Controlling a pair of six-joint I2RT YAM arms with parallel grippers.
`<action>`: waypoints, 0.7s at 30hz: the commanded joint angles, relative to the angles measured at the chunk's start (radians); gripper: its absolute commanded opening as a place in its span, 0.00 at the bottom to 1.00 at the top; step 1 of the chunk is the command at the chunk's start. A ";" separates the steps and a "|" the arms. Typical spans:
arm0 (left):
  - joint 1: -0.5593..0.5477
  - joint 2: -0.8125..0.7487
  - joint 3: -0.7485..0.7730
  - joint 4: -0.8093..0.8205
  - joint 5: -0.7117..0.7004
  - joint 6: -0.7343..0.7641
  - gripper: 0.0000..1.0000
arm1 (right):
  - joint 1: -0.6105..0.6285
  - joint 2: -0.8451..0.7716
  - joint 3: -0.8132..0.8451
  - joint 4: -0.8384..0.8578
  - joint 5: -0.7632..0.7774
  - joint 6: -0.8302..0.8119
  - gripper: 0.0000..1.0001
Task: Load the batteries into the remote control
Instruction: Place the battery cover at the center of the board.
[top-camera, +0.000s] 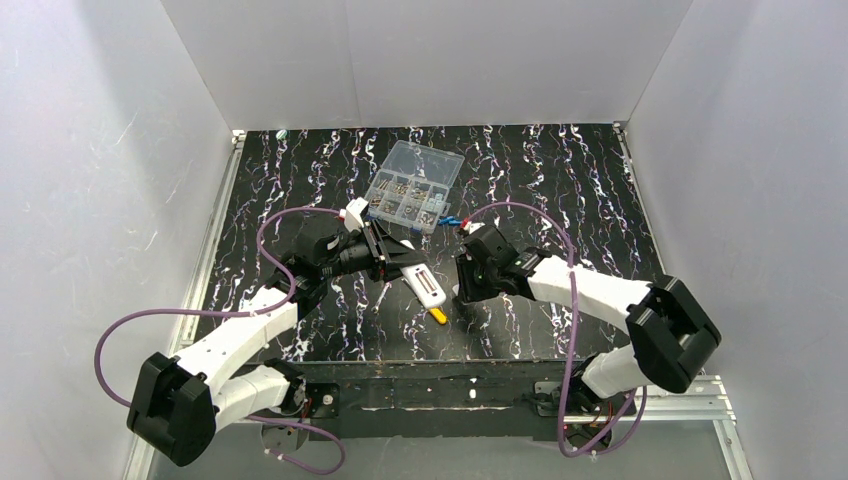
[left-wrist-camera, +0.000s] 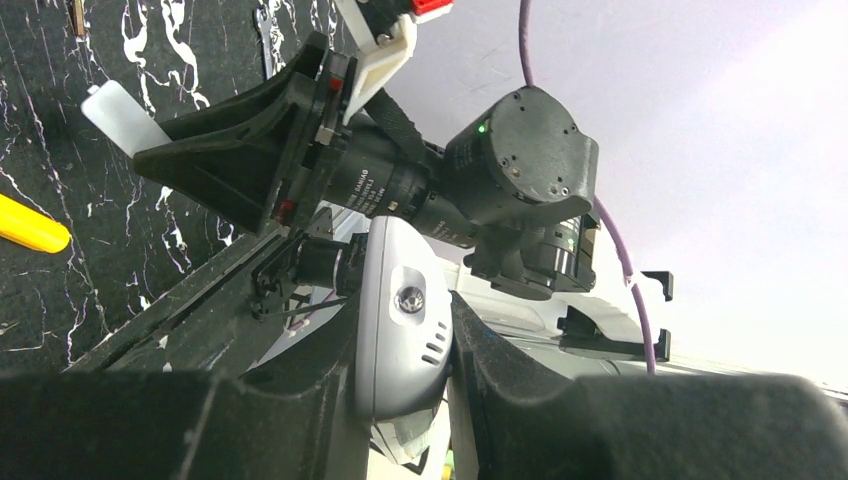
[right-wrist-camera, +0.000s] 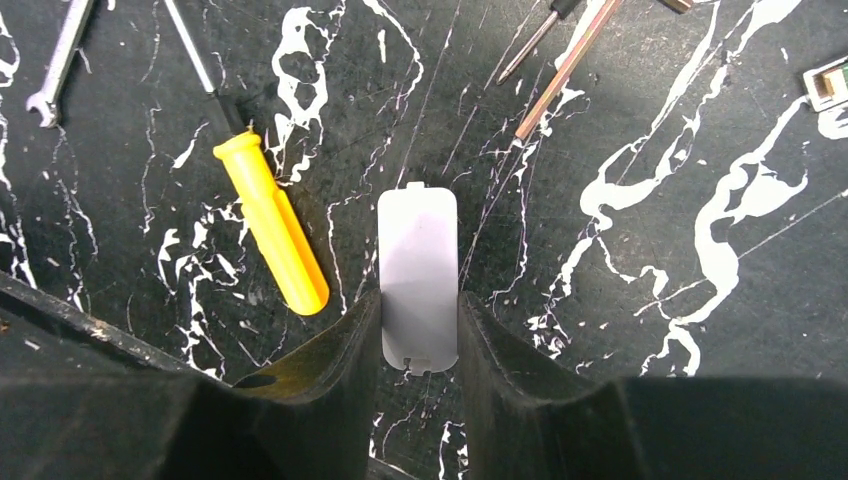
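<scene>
My left gripper (top-camera: 407, 265) is shut on the remote control (top-camera: 425, 285), a slim white bar held just above the table. In the left wrist view the remote's rounded end (left-wrist-camera: 400, 300) is clamped between the two fingers. My right gripper (right-wrist-camera: 418, 310) is down at the table, its fingers touching both long edges of the small white cover piece (right-wrist-camera: 418, 260). In the top view this gripper (top-camera: 462, 292) is just right of the remote. A blue-handled tool lies beside the clear box, beyond the right arm.
The yellow-handled screwdriver (right-wrist-camera: 272, 225) lies just left of the cover piece and below the remote (top-camera: 438, 316). A clear compartment box (top-camera: 414, 186) with several small parts stands at the back. A small wrench (right-wrist-camera: 55, 60) and thin screwdriver shafts (right-wrist-camera: 560, 55) lie farther out.
</scene>
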 joint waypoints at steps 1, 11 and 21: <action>-0.004 -0.032 0.015 0.039 0.041 0.011 0.00 | -0.001 0.039 0.004 0.067 0.007 -0.022 0.39; -0.004 -0.032 0.005 0.043 0.040 0.011 0.00 | -0.001 0.096 0.006 0.027 0.006 -0.018 0.53; -0.004 -0.038 0.012 0.022 0.055 0.019 0.00 | -0.006 0.061 0.125 -0.047 0.027 -0.055 0.62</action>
